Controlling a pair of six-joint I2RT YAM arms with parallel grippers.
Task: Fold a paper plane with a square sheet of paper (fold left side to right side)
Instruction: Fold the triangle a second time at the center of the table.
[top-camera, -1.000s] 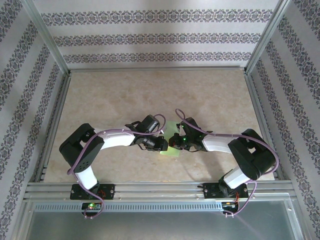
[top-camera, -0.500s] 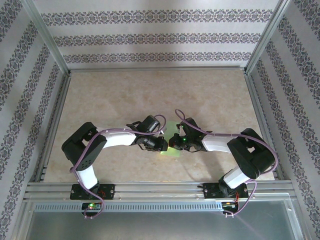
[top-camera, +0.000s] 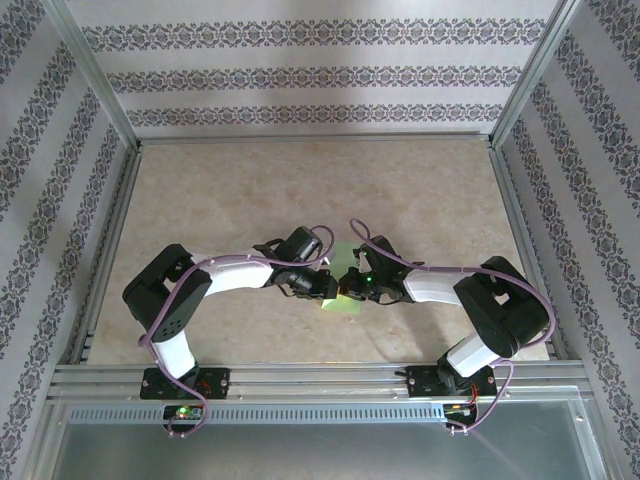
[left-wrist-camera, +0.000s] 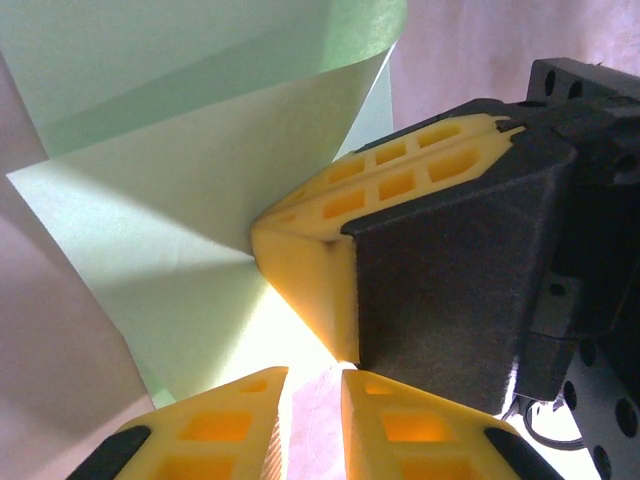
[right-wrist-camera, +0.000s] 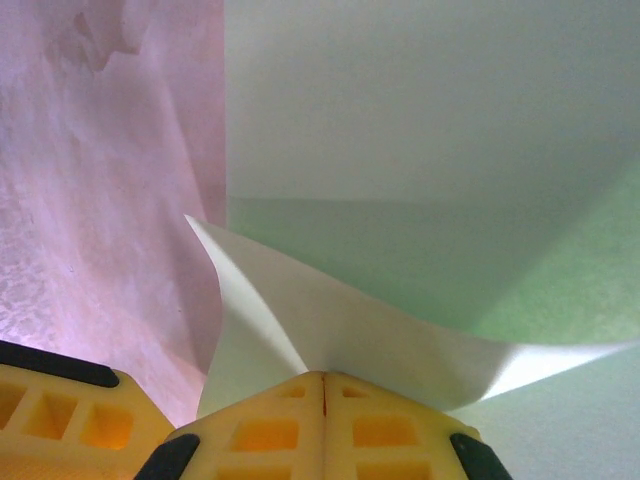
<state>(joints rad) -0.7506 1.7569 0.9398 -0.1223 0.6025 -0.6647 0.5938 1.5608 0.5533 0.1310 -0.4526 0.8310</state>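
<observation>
Right gripper (right-wrist-camera: 325, 385): jaws closed, pinching a raised fold of the square sheet of paper (right-wrist-camera: 420, 130).
Left gripper (left-wrist-camera: 315, 400): jaws narrowly apart, nothing seen between them.
Sheet: light green, creased, just ahead of both grippers' tips, on the table (top-camera: 300, 180).

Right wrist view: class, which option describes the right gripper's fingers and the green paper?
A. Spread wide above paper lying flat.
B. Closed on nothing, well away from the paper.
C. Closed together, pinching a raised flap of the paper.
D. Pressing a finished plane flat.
C: the right gripper has its fingertips meeting with no gap, and a curled-up flap of the square sheet of paper runs in between them.
</observation>
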